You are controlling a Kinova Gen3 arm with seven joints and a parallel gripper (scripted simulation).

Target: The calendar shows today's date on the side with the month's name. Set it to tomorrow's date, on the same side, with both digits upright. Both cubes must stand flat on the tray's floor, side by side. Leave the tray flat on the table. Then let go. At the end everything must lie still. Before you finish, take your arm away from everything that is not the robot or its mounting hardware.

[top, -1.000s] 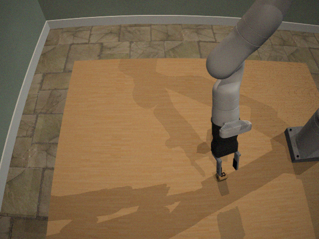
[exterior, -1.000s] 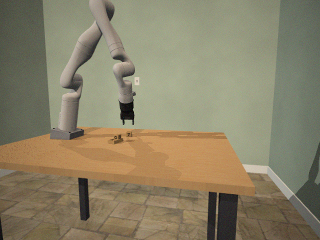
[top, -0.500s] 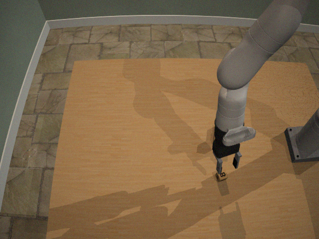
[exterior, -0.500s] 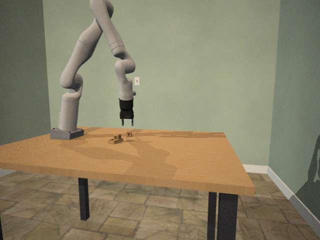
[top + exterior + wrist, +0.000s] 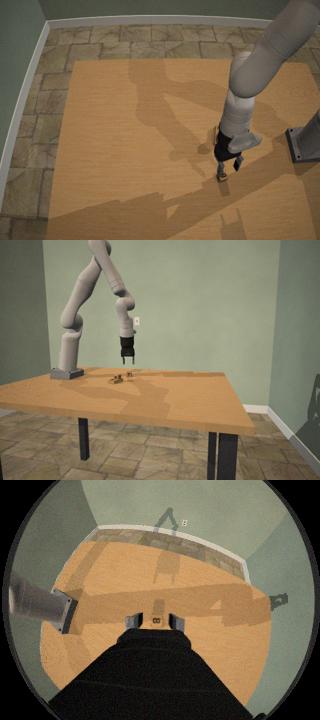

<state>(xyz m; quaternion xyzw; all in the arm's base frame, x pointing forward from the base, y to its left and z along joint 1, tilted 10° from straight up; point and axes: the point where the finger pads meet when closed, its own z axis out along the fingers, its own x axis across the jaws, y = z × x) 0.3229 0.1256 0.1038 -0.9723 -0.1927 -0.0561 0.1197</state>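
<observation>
A small wooden cube [image 5: 222,177] [image 5: 129,374] [image 5: 158,620] stands alone on the table [image 5: 116,129] [image 5: 180,400]. Its side shows a 7 in the exterior view. The low wooden tray [image 5: 111,381] lies flat to its left and holds the other cube [image 5: 117,376], whose side shows a 0. In the top view only a sliver of the tray [image 5: 215,134] shows behind the arm. My gripper [image 5: 228,171] [image 5: 128,361] [image 5: 155,618] is open and empty. It points straight down and hangs a little above the lone cube.
The arm's base [image 5: 297,144] [image 5: 66,373] is bolted to the table near the tray. The arm's shadows fall across the table top. A tiled floor and green walls surround the table.
</observation>
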